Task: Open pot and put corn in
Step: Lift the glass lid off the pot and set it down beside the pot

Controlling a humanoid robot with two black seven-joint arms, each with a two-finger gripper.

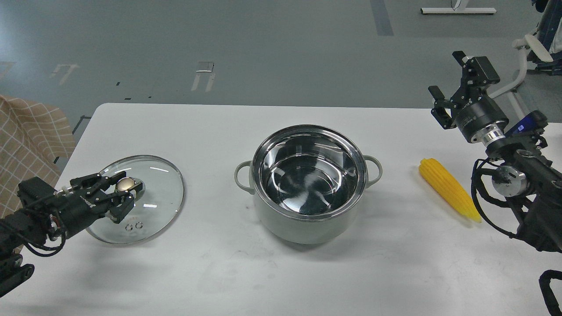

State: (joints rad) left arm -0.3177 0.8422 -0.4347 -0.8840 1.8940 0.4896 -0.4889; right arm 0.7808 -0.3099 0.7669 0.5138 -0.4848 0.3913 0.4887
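The pot (307,219) stands open in the middle of the table, its shiny steel inside empty. The round glass lid (162,184) is at the left, slightly tilted, low over or on the table. My left gripper (127,193) is closed around the lid's gold knob (125,183). The corn (448,188) lies on the table to the right of the pot, its pointed tip toward me. My right gripper (447,75) is open and empty, raised above the table's far right edge, beyond the corn.
The white table (263,272) has bare surface in front of the pot and between pot and corn. A checked cloth (26,140) hangs off the left side. Chair and stand legs sit on the floor at the far right.
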